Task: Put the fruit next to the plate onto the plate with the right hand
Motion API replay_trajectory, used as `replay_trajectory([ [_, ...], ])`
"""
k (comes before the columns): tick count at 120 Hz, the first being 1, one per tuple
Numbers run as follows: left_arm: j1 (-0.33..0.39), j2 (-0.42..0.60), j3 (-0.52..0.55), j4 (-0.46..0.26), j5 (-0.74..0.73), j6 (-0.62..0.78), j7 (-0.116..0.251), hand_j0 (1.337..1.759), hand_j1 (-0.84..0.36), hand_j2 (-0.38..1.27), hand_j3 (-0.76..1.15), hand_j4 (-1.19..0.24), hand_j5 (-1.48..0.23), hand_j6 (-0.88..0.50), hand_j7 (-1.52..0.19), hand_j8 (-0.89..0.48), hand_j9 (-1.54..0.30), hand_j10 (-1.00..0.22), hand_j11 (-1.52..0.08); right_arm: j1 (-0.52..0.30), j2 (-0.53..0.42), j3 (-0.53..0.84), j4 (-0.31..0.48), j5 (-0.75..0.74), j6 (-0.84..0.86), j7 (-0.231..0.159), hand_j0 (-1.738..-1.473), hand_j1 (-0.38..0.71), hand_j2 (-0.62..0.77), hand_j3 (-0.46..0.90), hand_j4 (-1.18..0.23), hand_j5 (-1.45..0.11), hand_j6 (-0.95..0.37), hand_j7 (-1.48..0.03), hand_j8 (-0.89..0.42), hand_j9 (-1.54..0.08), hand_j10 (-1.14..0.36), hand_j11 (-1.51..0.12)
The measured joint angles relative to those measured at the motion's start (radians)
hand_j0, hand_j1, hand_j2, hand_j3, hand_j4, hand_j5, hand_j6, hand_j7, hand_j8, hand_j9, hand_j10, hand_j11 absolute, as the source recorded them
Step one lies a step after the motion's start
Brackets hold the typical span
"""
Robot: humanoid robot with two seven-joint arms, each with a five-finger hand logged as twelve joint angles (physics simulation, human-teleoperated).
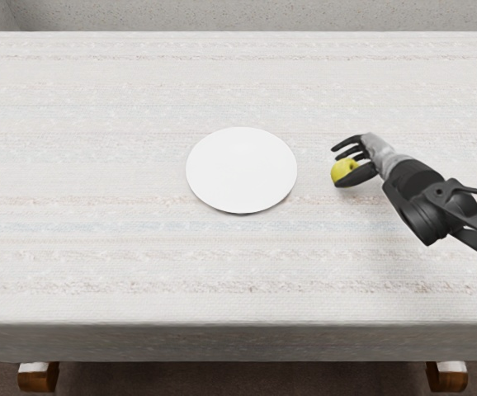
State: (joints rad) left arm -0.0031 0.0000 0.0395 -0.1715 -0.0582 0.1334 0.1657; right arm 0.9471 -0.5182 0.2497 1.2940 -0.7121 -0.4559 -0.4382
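— How is your right hand (359, 159) set?
— Your fingers are curled round the fruit (342, 170), thumb on the near side and the others on the far side. It looks like a shallow hold, out at the fingertips. I cannot tell whether the fruit is off the table (139, 272) yet.
— And where is the fruit?
— Just right of the plate (241, 169), near its rim, not on it.
— What could spoil it for you?
— A round fruit pinched that far out may slip free as you lift and roll away. If you carry it low you may clip the rim and shove the plate; if you release high it could roll off the far side
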Motion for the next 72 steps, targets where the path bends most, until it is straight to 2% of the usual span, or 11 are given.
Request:
replay_trajectory([
  [26, 0.000, 0.000, 0.000, 0.001, 0.000, 0.000, 0.000, 1.658, 0.34, 0.00, 0.00, -0.01, -0.01, -0.01, -0.01, -0.01, -0.01, -0.01, -0.01, 0.034, 0.022, 0.001, 0.010, 0.001, 0.000, -0.017, -1.658, 0.22, 0.02, 0.00, -0.50, -0.66, -0.51, -0.66, -0.41, -0.65, -0.51, -0.65],
  [72, 0.006, 0.000, 0.000, 0.002, 0.000, 0.000, 0.000, 1.658, 0.34, 0.00, 0.00, -0.01, -0.01, -0.01, -0.01, -0.01, -0.01, -0.01, -0.01, 0.085, 0.136, 0.002, 0.002, 0.003, -0.011, -0.045, -1.658, 0.21, 0.03, 0.00, -0.50, -0.66, -0.50, -0.66, -0.43, -0.65, -0.50, -0.65],
])
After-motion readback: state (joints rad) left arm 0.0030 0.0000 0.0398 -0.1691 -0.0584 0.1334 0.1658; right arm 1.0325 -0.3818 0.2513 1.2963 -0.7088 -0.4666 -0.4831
